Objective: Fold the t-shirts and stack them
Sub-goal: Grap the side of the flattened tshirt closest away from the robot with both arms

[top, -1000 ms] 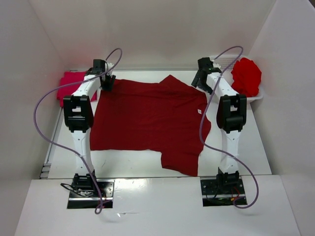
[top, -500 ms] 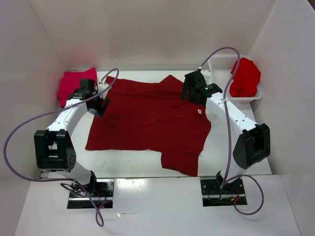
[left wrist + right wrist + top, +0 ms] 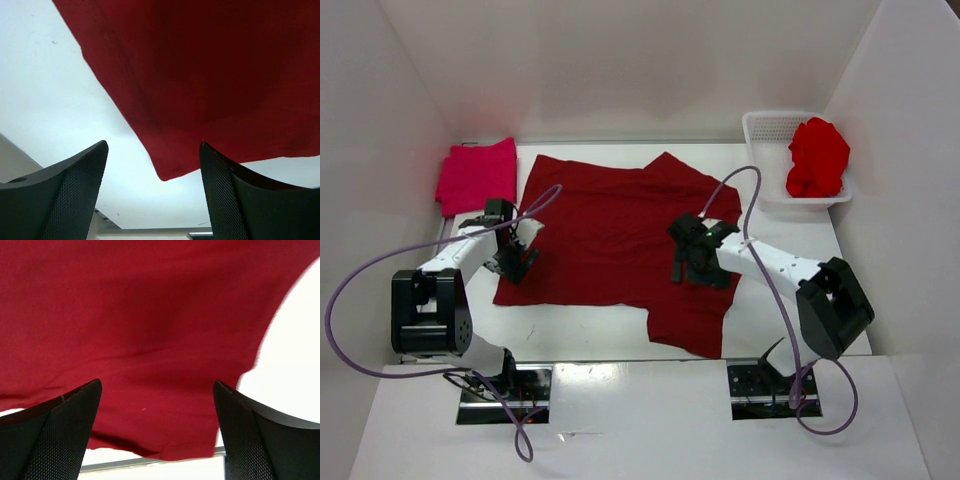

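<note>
A: Step in hand?
B: Maroon t-shirt point(image 3: 610, 235) lies spread flat on the desk point(image 3: 580, 330), not yet folded. I read this as lining up for its first fold. Left tool point(image 3: 513, 262) hangs over the shirt's near-left corner, released, nothing in it. Its wrist view shows that corner lying between the two fingers point(image 3: 65, 195), cloth untouched. Right tool point(image 3: 695, 268) is over the shirt's near-right part, by the root of the near sleeve point(image 3: 690, 325), likewise spread and empty
A: Other two?
B: Pink t-shirt point(image 3: 475, 175) lies flat just beside the maroon shirt's far-left corner; looks folded. Bright red t-shirt point(image 3: 817, 158) is bunched in the basket point(image 3: 767, 125), off the maroon shirt's far-right side
A: Next move calls for?
B: Probably both tools down onto the near edge, each pinching the cloth, then lifting together. Left is well placed at a corner. Right sits over cloth just inside the shirt's right edge and may need shifting
A: Room?
B: Bare desk along the shirt's near edge and to its right. The near sleeve reaches almost to the desk's front edge. The wall point(image 3: 380, 200) stands close on the shirt's left, so little swing there
</note>
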Controlling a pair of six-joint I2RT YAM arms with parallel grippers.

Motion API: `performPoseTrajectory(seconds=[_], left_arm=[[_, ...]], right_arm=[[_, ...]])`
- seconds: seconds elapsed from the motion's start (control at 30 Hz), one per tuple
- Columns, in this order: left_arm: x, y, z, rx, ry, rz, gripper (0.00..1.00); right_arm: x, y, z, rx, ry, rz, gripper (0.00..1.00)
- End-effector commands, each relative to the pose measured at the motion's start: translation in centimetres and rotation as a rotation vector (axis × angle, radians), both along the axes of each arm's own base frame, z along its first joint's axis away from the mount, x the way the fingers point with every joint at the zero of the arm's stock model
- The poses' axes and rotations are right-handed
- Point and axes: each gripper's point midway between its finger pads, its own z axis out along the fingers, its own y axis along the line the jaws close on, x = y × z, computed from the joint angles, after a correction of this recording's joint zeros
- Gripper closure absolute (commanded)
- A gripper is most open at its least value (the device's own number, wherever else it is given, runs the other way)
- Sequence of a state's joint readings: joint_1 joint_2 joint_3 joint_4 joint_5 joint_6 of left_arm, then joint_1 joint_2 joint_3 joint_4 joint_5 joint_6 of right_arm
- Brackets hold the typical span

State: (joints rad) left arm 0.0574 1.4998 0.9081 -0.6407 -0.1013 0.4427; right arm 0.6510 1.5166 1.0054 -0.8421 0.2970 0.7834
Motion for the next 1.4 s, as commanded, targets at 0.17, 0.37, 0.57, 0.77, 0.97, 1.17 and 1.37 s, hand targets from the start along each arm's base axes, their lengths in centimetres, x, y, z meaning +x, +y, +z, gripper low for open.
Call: performPoseTrajectory(seconds=[0.17, 0.37, 0.57, 0.77, 0.97, 1.17, 1.37], left_arm=[[3.6, 0.3, -2.4, 0.000, -0.058, 0.051, 0.19], [4.9, 0.4, -4.1, -0.001, -0.035, 0.086, 0.19], [8.4, -0.6, -2.8, -0.029, -0.112, 0.080, 0.19], [11.7, -1.1, -1.0, -0.068, -0.185, 0.087, 0.19], [9.6, -2.0, 2.7, -0.109, -0.209, 0.061, 0.19], [4.3, -1.6, 5.4, -0.049, -0.192, -0.012, 0.19], [2.1, -1.7, 2.3, -0.043, -0.101, 0.029, 0.19]], right_arm=[[-0.1, 2.5, -5.2, 0.050, 0.078, -0.072, 0.11], [3.9, 2.0, -7.8, 0.029, 0.099, -0.085, 0.12], [11.1, -1.0, -7.7, 0.050, 0.034, -0.149, 0.12], [18.1, -1.8, -4.2, 0.044, -0.080, -0.110, 0.12], [15.3, -1.3, 0.0, 0.097, -0.143, -0.058, 0.03], [8.7, -2.5, 4.9, 0.131, -0.190, -0.150, 0.03], [3.0, -4.4, 2.3, 0.105, -0.104, -0.279, 0.03]])
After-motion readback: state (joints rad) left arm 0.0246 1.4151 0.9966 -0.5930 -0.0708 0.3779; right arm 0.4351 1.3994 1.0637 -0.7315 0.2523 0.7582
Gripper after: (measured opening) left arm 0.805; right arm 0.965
